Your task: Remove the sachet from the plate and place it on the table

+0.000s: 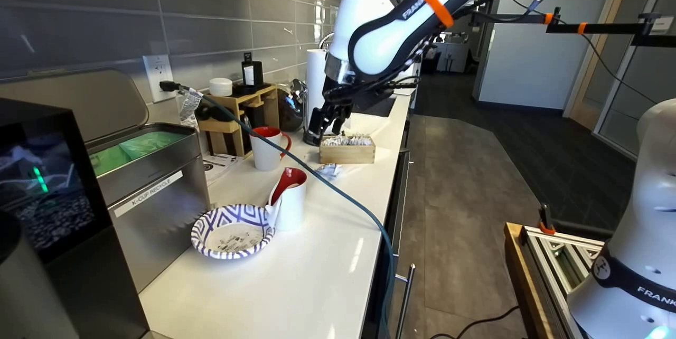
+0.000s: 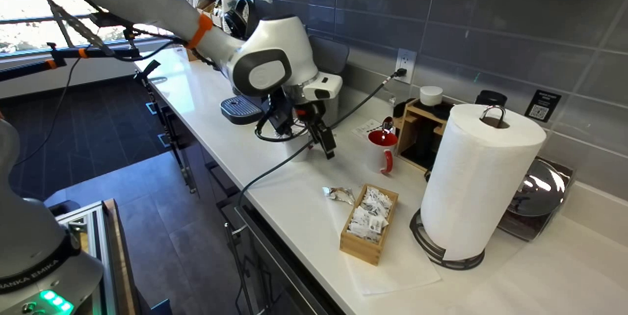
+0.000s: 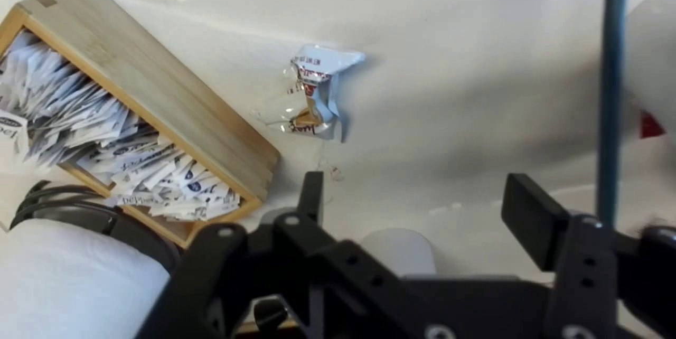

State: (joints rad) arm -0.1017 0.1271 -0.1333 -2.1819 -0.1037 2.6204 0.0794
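One crumpled sachet lies on the table, just beside the wooden box and on its near side in an exterior view; the plate sits well apart, nearer and to the left. The gripper holds nothing, its jaws spread apart. The sachet will likely be light, soft and slippery, so pinching across its bunched middle seems safer than taking a thin, loose edge.

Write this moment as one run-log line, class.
gripper: open, empty | crumpled sachet: on table, beside wooden box | plate: no sachet visible
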